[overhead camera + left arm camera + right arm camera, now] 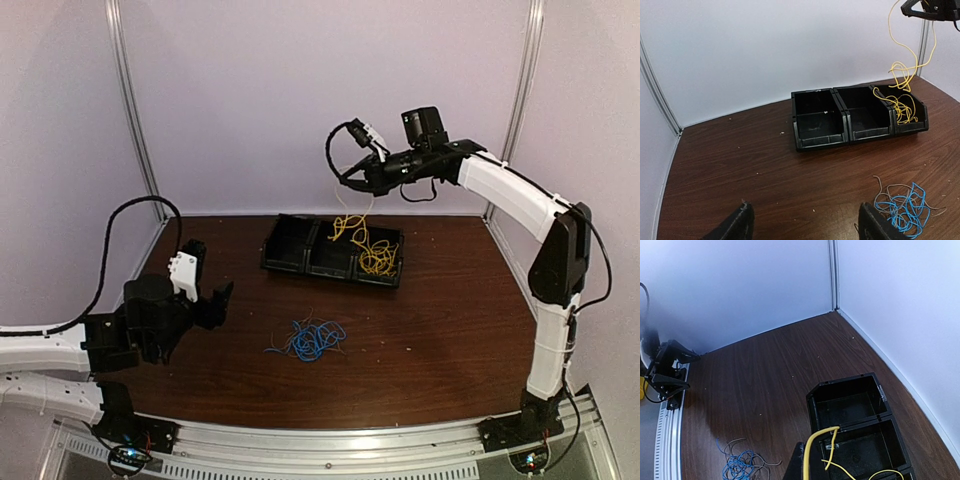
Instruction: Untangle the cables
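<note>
A tangle of blue and dark cables (312, 338) lies on the table in front of the tray; it also shows in the left wrist view (902, 207) and the right wrist view (740, 462). My right gripper (352, 180) is high above the black three-compartment tray (285, 264), shut on a yellow cable (352, 218). That cable hangs down into a yellow bundle (378, 256) in the tray's right compartment. In the right wrist view the yellow cable (812, 450) runs up beside my finger (796, 467). My left gripper (207, 292) is open and empty, left of the blue tangle.
The tray (820, 140) has its left and middle compartments empty (847, 410). White walls close the table at the back and sides. Small crumbs dot the wood. The left arm's base (667, 370) shows at the table's near edge.
</note>
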Controlling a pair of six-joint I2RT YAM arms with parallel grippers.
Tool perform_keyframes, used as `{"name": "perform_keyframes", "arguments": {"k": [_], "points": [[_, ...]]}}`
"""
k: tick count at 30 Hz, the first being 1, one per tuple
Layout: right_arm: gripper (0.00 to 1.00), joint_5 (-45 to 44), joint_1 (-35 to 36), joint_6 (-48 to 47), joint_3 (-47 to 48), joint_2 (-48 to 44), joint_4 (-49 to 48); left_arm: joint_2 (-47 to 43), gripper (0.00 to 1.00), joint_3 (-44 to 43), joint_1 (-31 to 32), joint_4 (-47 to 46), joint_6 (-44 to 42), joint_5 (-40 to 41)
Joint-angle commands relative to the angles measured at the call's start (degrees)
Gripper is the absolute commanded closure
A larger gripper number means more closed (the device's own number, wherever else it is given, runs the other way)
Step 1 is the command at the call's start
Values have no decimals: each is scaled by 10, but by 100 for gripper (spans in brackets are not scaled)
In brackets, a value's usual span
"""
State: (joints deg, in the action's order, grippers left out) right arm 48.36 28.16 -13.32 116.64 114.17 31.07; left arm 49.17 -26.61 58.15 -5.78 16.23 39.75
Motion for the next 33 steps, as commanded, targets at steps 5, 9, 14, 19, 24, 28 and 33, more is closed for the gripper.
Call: {"name": "perform_keyframes", "arguments": {"k": [5,9,14,19,24,28,33], "points": [[100,-22,-32,5,28,25,-9,10,27,-2,-2,-38,10,-20],[100,-21,-46,5,29,36,-9,15,27,-3,-2,-40,10,-21],[100,-18,-67,3,24,50,-9,20,27,-5,-3,-41,11,-22],[100,-16,-85,1,11,60,-14,23,27,-6,-2,-40,9,-21],[100,-17,-98,-1,-2,69,-18,28,27,-7,-2,-40,8,-21],[100,-18,-106,-4,-3,82,-17,30,27,-7,-3,-40,9,-22],[100,-24,-110,-15,-6,106,-11,31,27,-2,-2,-42,13,-22]]}}
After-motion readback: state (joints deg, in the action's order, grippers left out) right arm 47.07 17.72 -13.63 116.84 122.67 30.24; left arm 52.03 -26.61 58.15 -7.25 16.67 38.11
